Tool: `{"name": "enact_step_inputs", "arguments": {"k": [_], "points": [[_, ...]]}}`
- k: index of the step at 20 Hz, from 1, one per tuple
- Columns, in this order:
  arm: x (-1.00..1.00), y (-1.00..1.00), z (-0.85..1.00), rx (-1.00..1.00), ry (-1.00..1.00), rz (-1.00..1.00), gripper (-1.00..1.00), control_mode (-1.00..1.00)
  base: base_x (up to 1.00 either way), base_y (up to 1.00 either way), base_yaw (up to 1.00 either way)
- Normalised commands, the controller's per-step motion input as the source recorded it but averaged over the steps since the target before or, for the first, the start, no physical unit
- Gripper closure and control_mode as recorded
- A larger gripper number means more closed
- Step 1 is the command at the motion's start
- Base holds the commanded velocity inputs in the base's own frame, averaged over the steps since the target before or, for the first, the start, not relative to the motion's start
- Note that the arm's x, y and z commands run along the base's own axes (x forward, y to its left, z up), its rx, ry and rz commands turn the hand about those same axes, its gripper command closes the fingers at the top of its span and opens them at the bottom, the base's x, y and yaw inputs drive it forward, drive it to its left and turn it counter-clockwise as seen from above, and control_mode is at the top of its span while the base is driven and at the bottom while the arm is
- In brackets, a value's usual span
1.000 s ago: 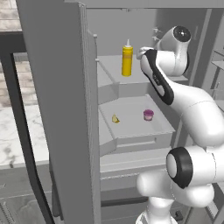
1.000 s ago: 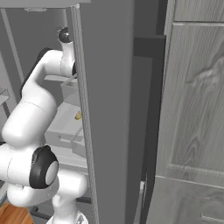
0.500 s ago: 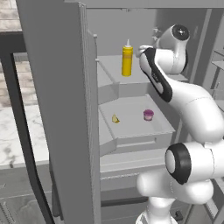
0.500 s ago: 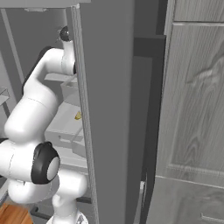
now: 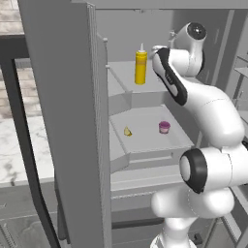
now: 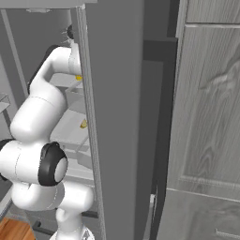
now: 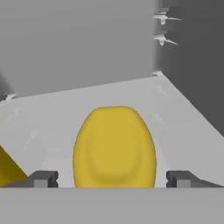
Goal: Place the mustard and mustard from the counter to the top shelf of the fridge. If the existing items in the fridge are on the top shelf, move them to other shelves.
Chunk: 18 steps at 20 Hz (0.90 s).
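On the top shelf point(image 5: 123, 80) of the fridge point(image 5: 63, 121) stands the tall slim mustard point(image 5: 140, 65). In the hand view the shorter, darker mustard point(image 7: 114, 144) sits on the same shelf point(image 7: 175, 113), right between my gripper's point(image 7: 113, 178) fingertips point(image 7: 41, 178). The gripper is open, with a gap on each side of the bottle. A corner of the tall mustard point(image 7: 6, 170) shows at the left edge. In the left base view my forearm hides the shorter bottle. The existing items, a pink cup point(image 5: 164, 127) and a yellow wedge point(image 5: 127, 131), lie on the middle shelf.
The open fridge door stands close on the left, with the marble counter point(image 5: 14, 155) beyond it. The other door point(image 6: 117, 117) blocks most of the right base view, where a wedge point(image 6: 83, 124) peeks out. The fridge's back wall point(image 7: 87, 39) is close behind the bottle.
The gripper has gone from shut to open and let go of the shorter mustard. The arm has risen a little.
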Motion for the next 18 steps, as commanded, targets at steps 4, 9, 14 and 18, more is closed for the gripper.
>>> {"name": "enact_step_inputs", "arguments": {"k": [4, 9, 14, 18], "points": [[0.18, 0.00, 0.00, 0.00, 0.00, 0.00, -1.00, -1.00, 0.00, 0.00, 0.00], [0.08, 0.00, 0.00, 0.00, -0.01, 0.01, -1.00, -1.00, 0.00, 0.00, 0.00], [0.04, 0.00, 0.00, 0.00, -0.02, 0.02, -1.00, -1.00, 0.00, 0.00, 0.00], [-0.27, 0.00, 0.00, 0.00, -0.04, 0.06, -1.00, -1.00, 0.00, 0.00, 0.00]]}}
